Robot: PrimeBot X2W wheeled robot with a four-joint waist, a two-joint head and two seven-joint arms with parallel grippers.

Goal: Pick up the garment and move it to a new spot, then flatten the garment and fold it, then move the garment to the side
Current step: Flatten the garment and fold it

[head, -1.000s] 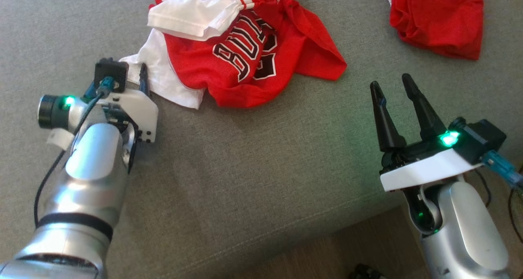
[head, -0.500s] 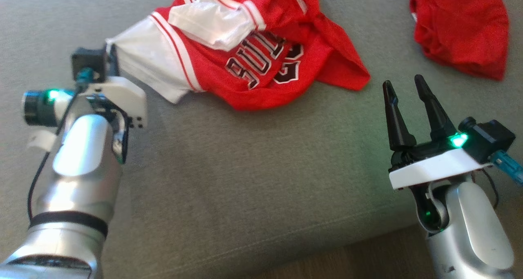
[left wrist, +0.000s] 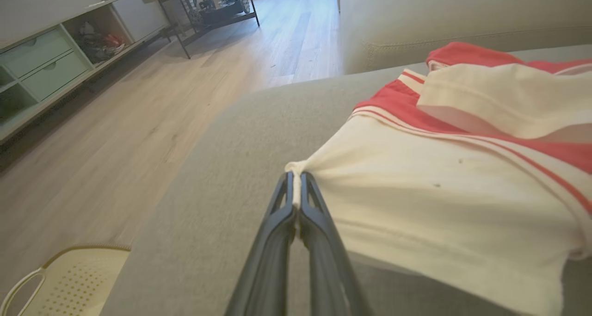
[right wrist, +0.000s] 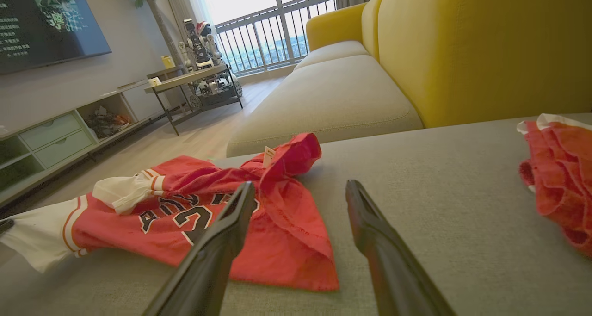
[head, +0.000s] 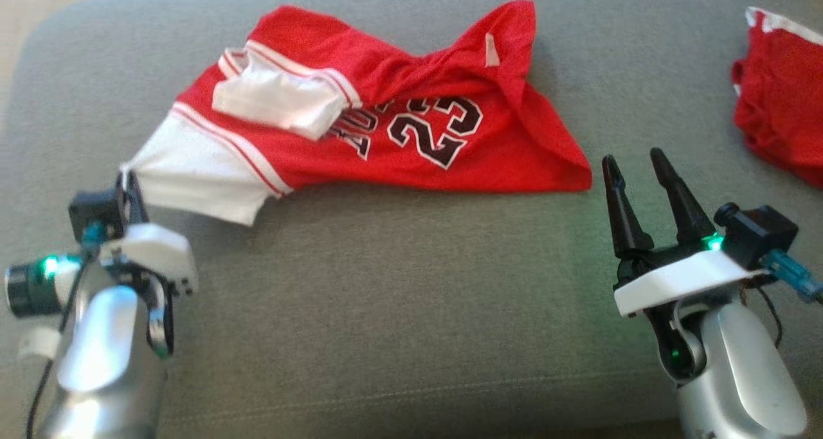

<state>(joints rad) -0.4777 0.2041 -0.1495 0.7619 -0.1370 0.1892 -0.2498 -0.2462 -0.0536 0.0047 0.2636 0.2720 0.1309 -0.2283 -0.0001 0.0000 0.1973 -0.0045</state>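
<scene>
The garment (head: pixel 398 137) is a red jersey with white sleeves and a black 23, stretched out crumpled across the grey cushion (head: pixel 386 310). My left gripper (head: pixel 128 180) is shut on the corner of its white sleeve at the left; in the left wrist view the two fingers (left wrist: pixel 319 214) pinch the white cloth (left wrist: pixel 434 186) at the gripper's tips (left wrist: pixel 294 181). My right gripper (head: pixel 633 162) stands open just right of the jersey's red hem, touching nothing. The right wrist view shows the garment (right wrist: pixel 194 209) lying beyond the open gripper (right wrist: pixel 298 191).
A second red garment (head: pixel 781 92) lies bunched at the cushion's right edge, also in the right wrist view (right wrist: pixel 559 172). A yellow sofa back (right wrist: pixel 462 43) rises behind. A pale perforated basket (left wrist: pixel 64 283) sits on the wood floor at the cushion's left end.
My left gripper shut on the white sleeve corner and pulled it left and toward me, dragging the jersey out longer. The camera shifted too. The right gripper stayed open.
</scene>
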